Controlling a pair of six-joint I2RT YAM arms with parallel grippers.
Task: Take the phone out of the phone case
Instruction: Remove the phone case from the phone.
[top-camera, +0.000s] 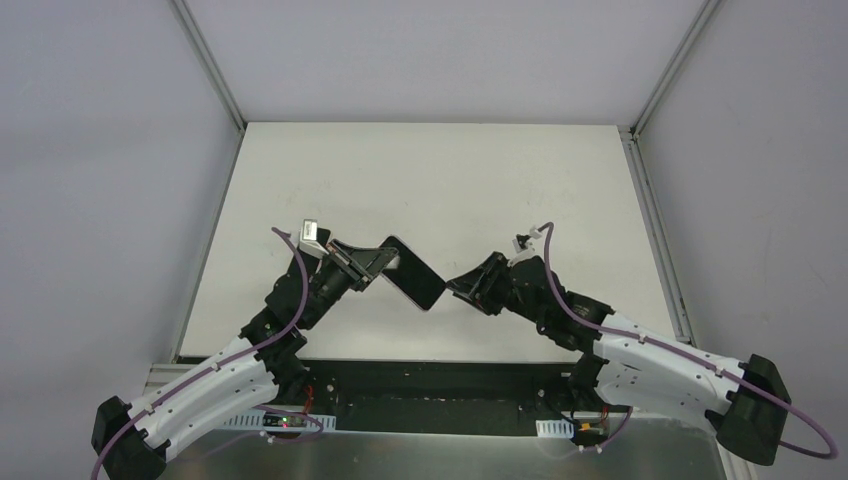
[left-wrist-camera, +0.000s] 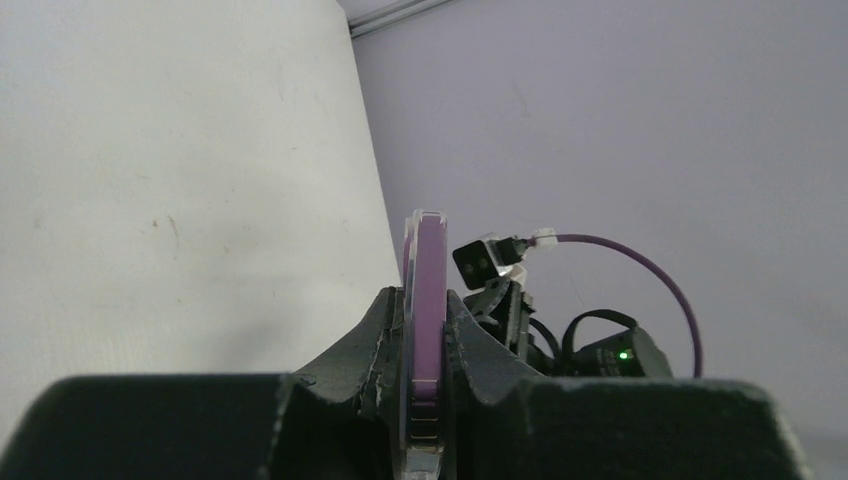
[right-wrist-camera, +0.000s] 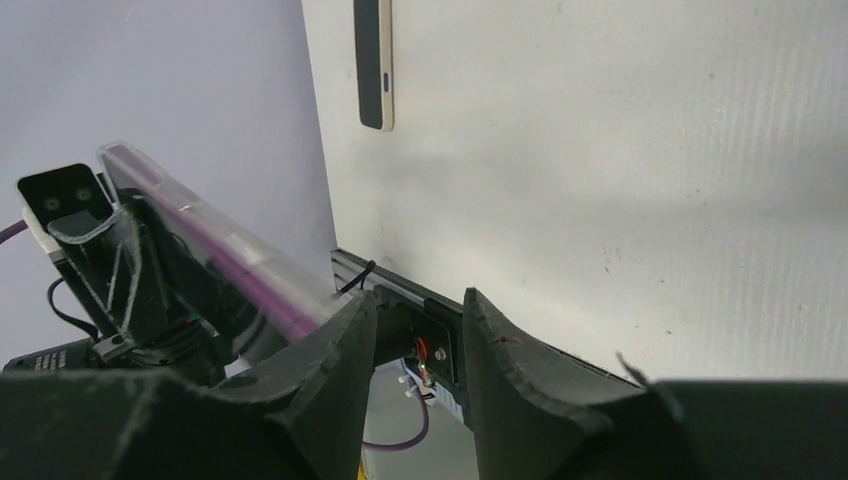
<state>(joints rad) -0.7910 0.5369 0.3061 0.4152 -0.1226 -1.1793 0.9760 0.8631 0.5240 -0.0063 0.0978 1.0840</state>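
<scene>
The phone in its clear case (top-camera: 415, 275) is dark from above and is held roughly flat above the table's near middle. Its purple edge inside the clear case shows in the left wrist view (left-wrist-camera: 430, 270). My left gripper (top-camera: 375, 262) is shut on the cased phone, both fingers pressed against its faces (left-wrist-camera: 428, 330). My right gripper (top-camera: 458, 287) is open at the phone's far end. In the right wrist view the gap between its fingers (right-wrist-camera: 415, 320) is empty, and the cased phone (right-wrist-camera: 215, 245) lies just outside the left finger.
The white table (top-camera: 430, 180) is bounded by grey walls and metal rails. The black near frame with wiring (right-wrist-camera: 440, 345) lies beyond the right fingers. A slim dark bar with a pale edge (right-wrist-camera: 373, 60) shows at the table's side edge.
</scene>
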